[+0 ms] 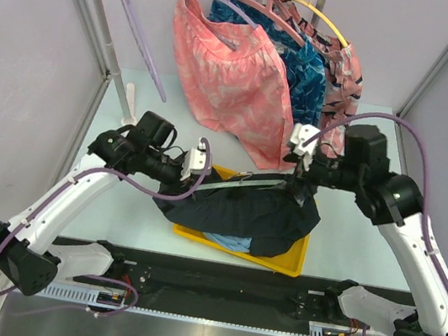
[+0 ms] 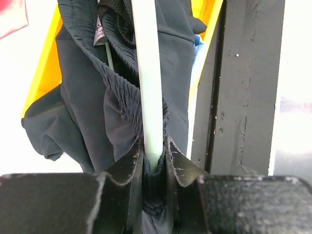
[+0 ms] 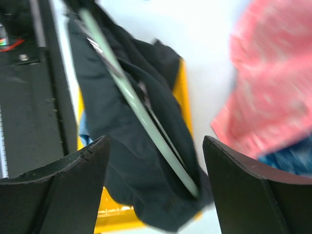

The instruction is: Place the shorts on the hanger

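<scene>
I am holding the left claw (image 2: 154,153) clenched on the pale green bar of the hanger (image 2: 148,73), with a fold of the waistband of the shorts (image 2: 83,112) caught in the same pinch. I am reading this as the anchor grip: it is pinning cloth to bar and carrying both above the yellow tray (image 1: 290,264). The right claw (image 3: 156,141) is standing released, jaws wide, gripping nothing; bar and dark fabric are lying just beyond its fingertips. The shorts are lying over the tray, their slack sagging into it. The tray is also holding a light blue garment (image 1: 225,241), showing beneath them at the near edge. I am judging the drape incomplete, leaving the right claw free for spreading cloth along the bar.
</scene>
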`<action>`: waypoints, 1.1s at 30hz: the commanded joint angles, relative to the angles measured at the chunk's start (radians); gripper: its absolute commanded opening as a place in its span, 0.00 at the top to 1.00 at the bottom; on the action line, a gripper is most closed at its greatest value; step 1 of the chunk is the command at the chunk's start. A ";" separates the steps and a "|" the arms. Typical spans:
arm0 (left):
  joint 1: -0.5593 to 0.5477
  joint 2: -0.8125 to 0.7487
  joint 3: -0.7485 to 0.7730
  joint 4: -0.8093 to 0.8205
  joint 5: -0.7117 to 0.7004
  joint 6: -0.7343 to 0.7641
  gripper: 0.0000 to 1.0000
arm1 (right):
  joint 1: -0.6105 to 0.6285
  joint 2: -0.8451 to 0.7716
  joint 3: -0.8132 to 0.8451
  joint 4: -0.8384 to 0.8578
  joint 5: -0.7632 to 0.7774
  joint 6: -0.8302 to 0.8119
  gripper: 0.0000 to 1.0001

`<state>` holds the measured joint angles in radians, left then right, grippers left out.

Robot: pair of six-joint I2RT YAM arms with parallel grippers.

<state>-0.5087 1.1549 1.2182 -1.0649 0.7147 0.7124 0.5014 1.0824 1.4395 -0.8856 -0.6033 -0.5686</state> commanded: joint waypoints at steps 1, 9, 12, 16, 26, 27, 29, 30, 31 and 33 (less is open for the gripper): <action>0.007 -0.018 0.066 0.066 0.077 -0.014 0.99 | 0.118 0.043 -0.008 0.106 0.003 -0.007 0.19; 0.006 -0.066 0.053 0.117 0.077 -0.048 0.99 | 0.193 0.145 -0.027 0.200 0.022 -0.028 0.27; 0.006 -0.078 0.053 0.135 0.074 -0.071 0.99 | 0.227 0.163 -0.027 0.220 0.026 -0.034 0.44; 0.007 -0.109 0.052 0.181 0.052 -0.106 0.98 | 0.272 0.171 -0.027 0.208 0.069 -0.050 0.72; 0.010 -0.193 0.038 0.328 -0.147 -0.202 0.83 | 0.249 0.099 -0.014 0.203 0.109 0.042 1.00; 0.010 -0.199 0.037 0.332 -0.165 -0.202 0.79 | 0.240 0.094 -0.013 0.197 0.112 0.058 1.00; 0.019 -0.202 0.030 0.312 -0.196 -0.174 0.78 | 0.201 0.080 -0.010 0.172 0.114 0.075 1.00; 0.028 -0.207 0.026 0.306 -0.207 -0.172 0.76 | 0.183 0.074 -0.008 0.163 0.108 0.085 1.00; 0.041 -0.216 0.021 0.295 -0.204 -0.171 0.72 | 0.168 0.070 -0.007 0.143 0.097 0.085 1.00; 0.079 -0.221 0.006 0.283 -0.193 -0.169 0.64 | 0.131 0.050 -0.004 0.125 0.097 0.078 1.00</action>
<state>-0.5003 0.9817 1.2251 -0.7971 0.6003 0.5842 0.7143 1.1900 1.4067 -0.7025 -0.5755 -0.5323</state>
